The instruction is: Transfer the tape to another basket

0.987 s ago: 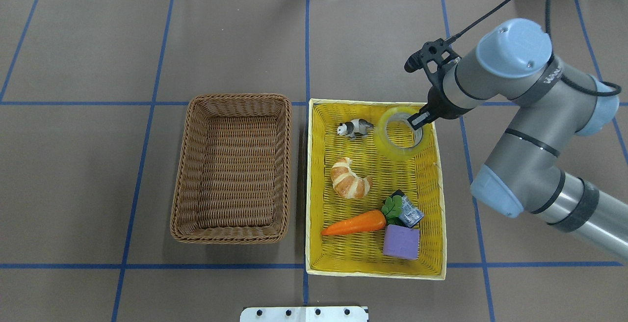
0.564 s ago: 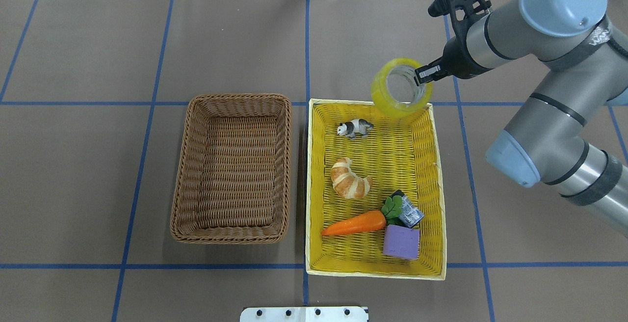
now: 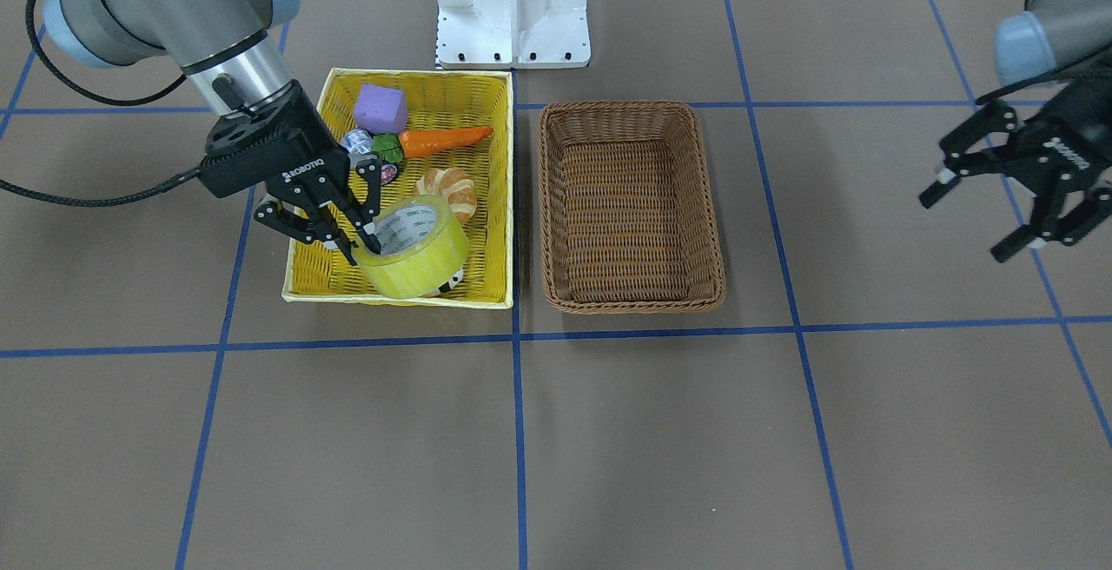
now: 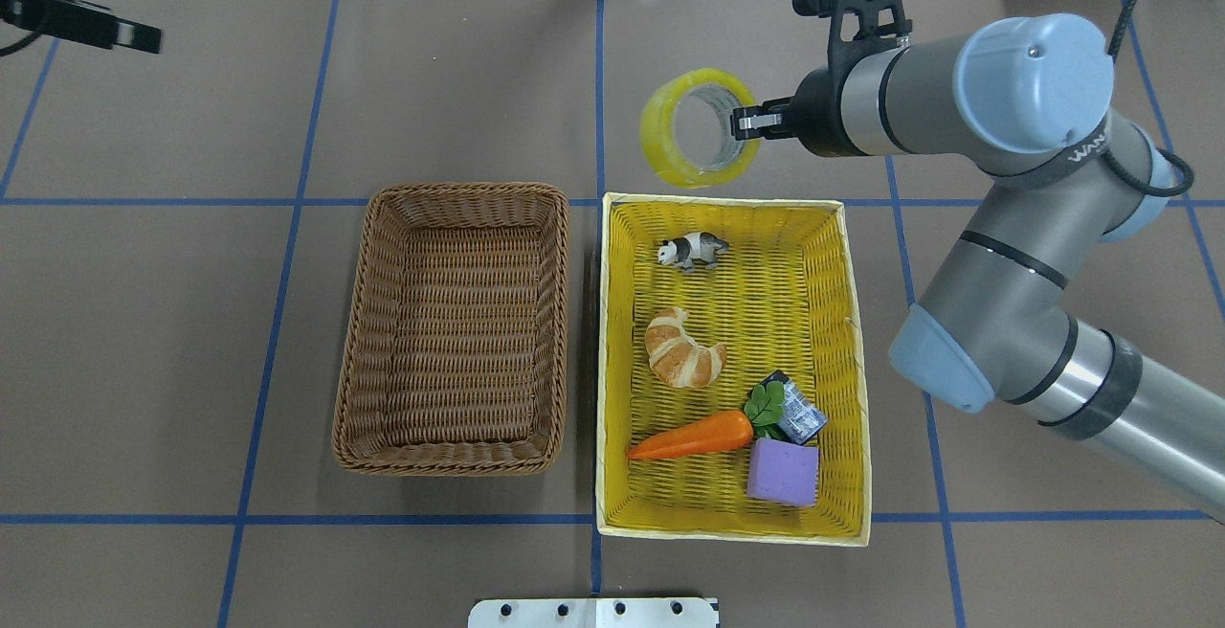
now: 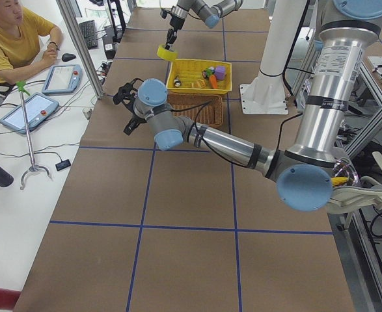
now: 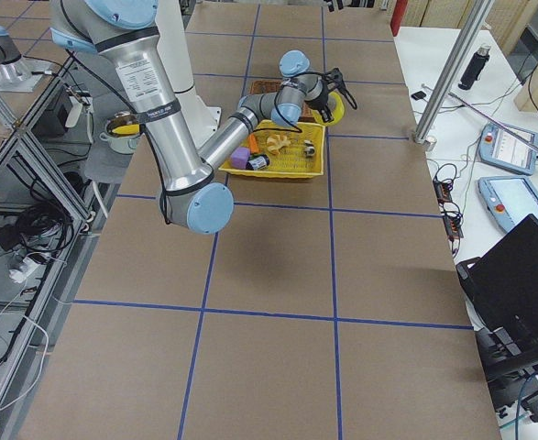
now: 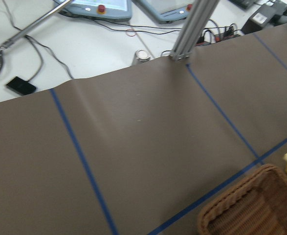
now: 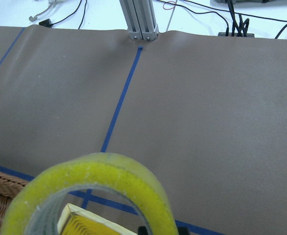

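Observation:
The tape (image 4: pixel 699 127), a yellow translucent roll, hangs in the air just beyond the far rim of the yellow basket (image 4: pixel 855 370). My right gripper (image 4: pixel 745 121) is shut on its wall, one finger inside the core. In the front view the tape (image 3: pixel 421 253) and right gripper (image 3: pixel 358 250) show over the yellow basket's near end. The brown wicker basket (image 4: pixel 459 190) stands empty, left of the yellow one. My left gripper (image 3: pixel 964 227) is open and empty, far off to the side.
The yellow basket holds a panda figure (image 4: pixel 694 250), a croissant (image 4: pixel 682 348), a carrot (image 4: pixel 694 435), a purple block (image 4: pixel 783 472) and a small wrapped item (image 4: pixel 799 414). An operator (image 5: pixel 12 39) sits beyond the far table edge.
My right gripper has lifted the tape out of the yellow basket and carried it up and left, past the basket's far rim. The left gripper has come into the overhead view's top-left corner.

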### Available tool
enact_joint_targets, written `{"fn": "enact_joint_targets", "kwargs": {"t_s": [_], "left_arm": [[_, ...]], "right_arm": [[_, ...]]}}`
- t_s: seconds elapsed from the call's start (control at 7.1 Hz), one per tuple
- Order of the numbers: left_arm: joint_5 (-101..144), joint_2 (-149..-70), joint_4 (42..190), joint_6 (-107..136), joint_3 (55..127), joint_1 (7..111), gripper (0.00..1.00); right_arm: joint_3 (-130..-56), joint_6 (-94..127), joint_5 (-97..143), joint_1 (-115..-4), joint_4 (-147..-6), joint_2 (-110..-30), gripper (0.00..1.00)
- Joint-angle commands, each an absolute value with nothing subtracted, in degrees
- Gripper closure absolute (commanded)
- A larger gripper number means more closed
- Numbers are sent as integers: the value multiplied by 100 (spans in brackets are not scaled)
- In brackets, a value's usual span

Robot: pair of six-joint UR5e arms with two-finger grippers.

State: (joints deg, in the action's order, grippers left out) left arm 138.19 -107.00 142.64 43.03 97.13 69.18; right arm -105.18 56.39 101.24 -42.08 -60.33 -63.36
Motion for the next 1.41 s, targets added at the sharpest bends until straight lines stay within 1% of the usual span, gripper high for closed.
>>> {"fn": "enact_joint_targets", "kwargs": {"t_s": [0.0,0.14,0.42,0.56,0.99,1.27], "left_arm": [[13746,-11371,15114,5936,9677,5789,1],[13520,-11530,15161,6159,9712,5601,1],[12592,-11750,15476,6396,9712,4690,1],[12334,-11908,15478,6520,9695,4424,1],[12322,-11935,15469,6521,9686,4421,1],[12322,-11883,15486,6521,9694,4465,1]], "right_arm": [[-10389,6089,9401,-3729,-5731,-5909,100],[-10389,6282,9013,-3518,-5739,-5741,100],[-10301,6319,8588,-3209,-5774,-5398,100],[-10266,6311,8578,-3130,-5766,-5388,100],[-10344,6328,8578,-2971,-5748,-5396,100],[-10397,6328,8569,-2953,-5774,-5658,100]]}}
